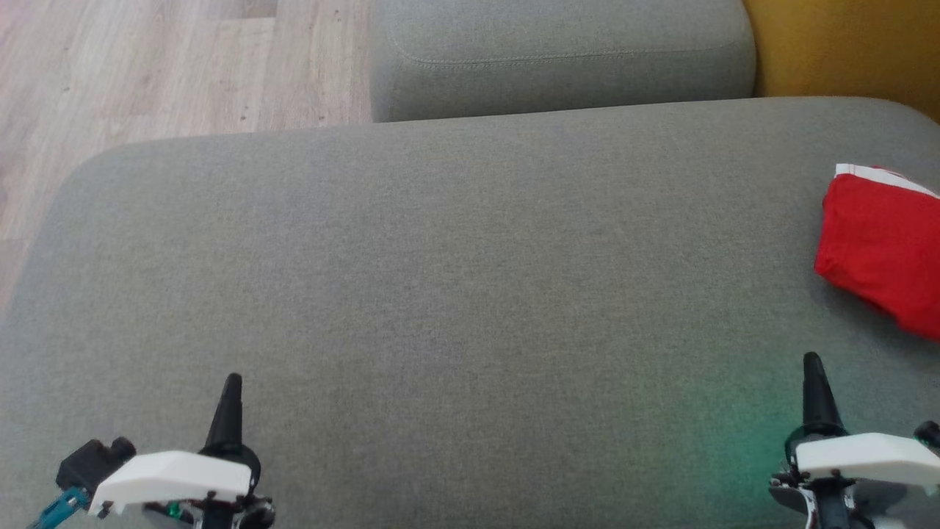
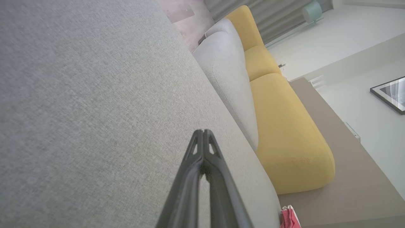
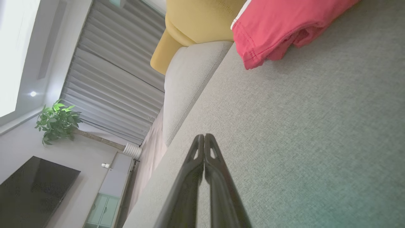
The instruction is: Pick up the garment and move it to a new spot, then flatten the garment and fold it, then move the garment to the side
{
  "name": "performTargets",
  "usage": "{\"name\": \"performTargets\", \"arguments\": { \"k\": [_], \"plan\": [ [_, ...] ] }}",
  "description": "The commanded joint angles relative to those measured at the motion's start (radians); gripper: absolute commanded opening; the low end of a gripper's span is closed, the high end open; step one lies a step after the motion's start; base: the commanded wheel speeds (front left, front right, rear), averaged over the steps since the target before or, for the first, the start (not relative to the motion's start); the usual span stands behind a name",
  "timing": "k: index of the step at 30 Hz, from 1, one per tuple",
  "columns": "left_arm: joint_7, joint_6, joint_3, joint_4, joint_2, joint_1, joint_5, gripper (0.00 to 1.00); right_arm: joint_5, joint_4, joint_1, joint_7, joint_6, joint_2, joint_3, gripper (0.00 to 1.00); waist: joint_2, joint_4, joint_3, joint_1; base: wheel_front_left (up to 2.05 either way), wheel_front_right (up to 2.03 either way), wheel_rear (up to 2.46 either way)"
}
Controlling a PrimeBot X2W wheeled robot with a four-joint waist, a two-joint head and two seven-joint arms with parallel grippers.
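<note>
We hold our left gripper (image 1: 230, 382) and right gripper (image 1: 812, 361) clenched, empty, at 7 and 5 o'clock; the garment (image 1: 881, 242) lies bundled at 3 o'clock on the sofa (image 1: 455, 279), seemingly set aside.

White housings (image 1: 172, 474), tapered black fingers (image 1: 228, 411)

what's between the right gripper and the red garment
Just bare grey cushion: nothing lies between the right gripper and the red garment, as the head view shows.

left end effector (image 1: 231, 386): fingers pressed together | right end effector (image 1: 811, 364): fingers pressed together
</note>
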Motion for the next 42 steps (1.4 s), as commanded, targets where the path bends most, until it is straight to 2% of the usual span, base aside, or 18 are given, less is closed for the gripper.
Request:
{"name": "performTargets", "arguments": {
  "k": [1,42],
  "plan": [
    [0.007,-0.01,0.029,-0.029,0.015,-0.059,-0.032,0.0,0.038,-0.038,-0.058,0.007,0.0,-0.006,0.008,0.0,0.0,-0.001,0.0,0.0,0.0,0.0,0.0],
    [0.127,-0.077,0.123,-0.017,0.013,-0.145,-0.491,0.0,0.535,-0.063,-0.123,0.122,-0.001,-0.008,-0.018,0.0,0.0,-0.017,0.012,0.0,0.0,0.0,0.0]
  ]
}}
